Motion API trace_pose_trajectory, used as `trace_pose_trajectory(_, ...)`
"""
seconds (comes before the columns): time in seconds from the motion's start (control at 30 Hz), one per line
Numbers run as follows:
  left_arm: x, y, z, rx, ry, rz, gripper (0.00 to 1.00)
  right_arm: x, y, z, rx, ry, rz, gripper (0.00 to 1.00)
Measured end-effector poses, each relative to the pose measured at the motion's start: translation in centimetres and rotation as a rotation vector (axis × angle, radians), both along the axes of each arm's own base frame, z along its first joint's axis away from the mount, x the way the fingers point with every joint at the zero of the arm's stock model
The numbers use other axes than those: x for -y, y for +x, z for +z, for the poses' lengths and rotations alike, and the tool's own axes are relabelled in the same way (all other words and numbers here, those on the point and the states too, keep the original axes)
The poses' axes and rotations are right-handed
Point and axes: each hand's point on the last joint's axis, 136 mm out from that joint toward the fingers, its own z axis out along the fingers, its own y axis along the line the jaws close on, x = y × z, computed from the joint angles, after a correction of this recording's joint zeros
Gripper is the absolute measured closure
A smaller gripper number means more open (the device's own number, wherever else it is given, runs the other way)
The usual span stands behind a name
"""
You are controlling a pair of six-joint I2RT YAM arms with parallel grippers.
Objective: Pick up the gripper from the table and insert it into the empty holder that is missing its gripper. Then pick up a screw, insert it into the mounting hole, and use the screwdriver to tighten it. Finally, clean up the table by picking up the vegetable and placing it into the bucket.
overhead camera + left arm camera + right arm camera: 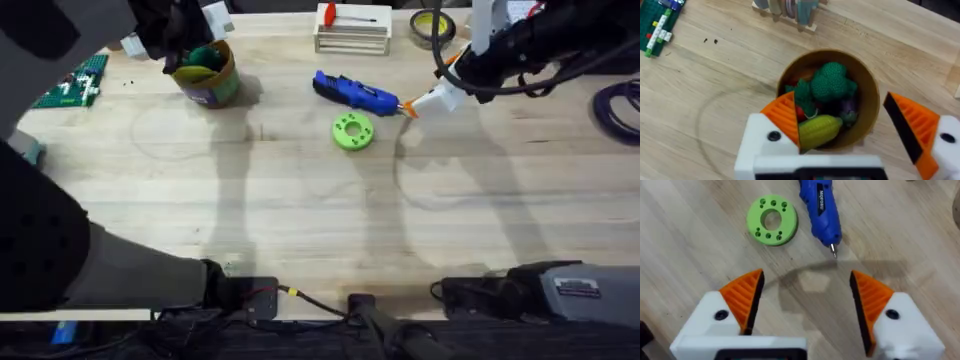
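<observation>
I have the left hand (850, 135) hanging right over the bucket (867, 102), fingers spread wide and gripping nothing. The vegetable (819, 129) — a yellow-green oblong — lies inside at the bucket's near wall, up against 1 orange pad (785, 116), among a dark green lumpy toy (832, 82) and other toy pieces. Whether the pad actually touches it I cannot tell. It reads as a knitted or soft toy: light, a little squashy, with enough texture that ribbed pads should not slip. If I had to take it again, I would close across its short width near the middle, gently, since the ends taper. The bucket looks light as well, so any sideways nudge against the rim could tip or slide it on the worktop (300, 220).

The right hand (805, 300) is also wide open and empty, hovering above bare wood near the screwdriver (821, 211). That tool is rigid, smooth blue plastic and probably the heaviest item here — I would grip it across the thick body, well back from the thin metal tip, so it does not pivot. The lime-green disc (772, 220) lies just beside it. In the overhead view a pale slatted crate (352, 35) stands farther back.
</observation>
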Motion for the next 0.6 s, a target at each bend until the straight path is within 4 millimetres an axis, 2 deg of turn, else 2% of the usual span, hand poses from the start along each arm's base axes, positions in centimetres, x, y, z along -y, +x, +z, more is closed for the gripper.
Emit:
trace_pose_trajectory(0.07, 0.1, -0.1, 0.3, 0.0, 0.014, -0.019, 0.008, 0.0, -0.1, 0.0, -0.003, 0.0, 0.0, 0.026)
trace_pose_trajectory(0.17, 1.0, -0.5, 2.0, 0.016, 0.058, -0.083, 0.008, 0.0, -0.3, -0.1, -0.018, 0.0, -0.005, 0.026)
trace_pose_trajectory(0.3, 3.7, -2.1, 6.1, 0.07, 0.137, -0.22, 0.008, 0.1, -0.7, 0.5, -0.025, 0.015, -0.042, 0.026)
trace_pose_trajectory(0.43, 6.9, -5.1, 10.1, 0.118, 0.208, -0.364, 0.031, 0.2, -1.2, 2.6, 0.006, 0.049, -0.102, 0.026)
trace_pose_trajectory(0.47, 7.6, -5.8, 10.8, 0.128, 0.218, -0.392, 0.15, 0.2, -1.4, 3.2, 0.012, 0.059, -0.119, 0.026)
trace_pose_trajectory(0.6, 9.8, -8.9, 12.8, 0.15, 0.248, -0.488, 0.774, 0.3, -2.4, 4.8, 0.018, 0.092, -0.175, 0.026)
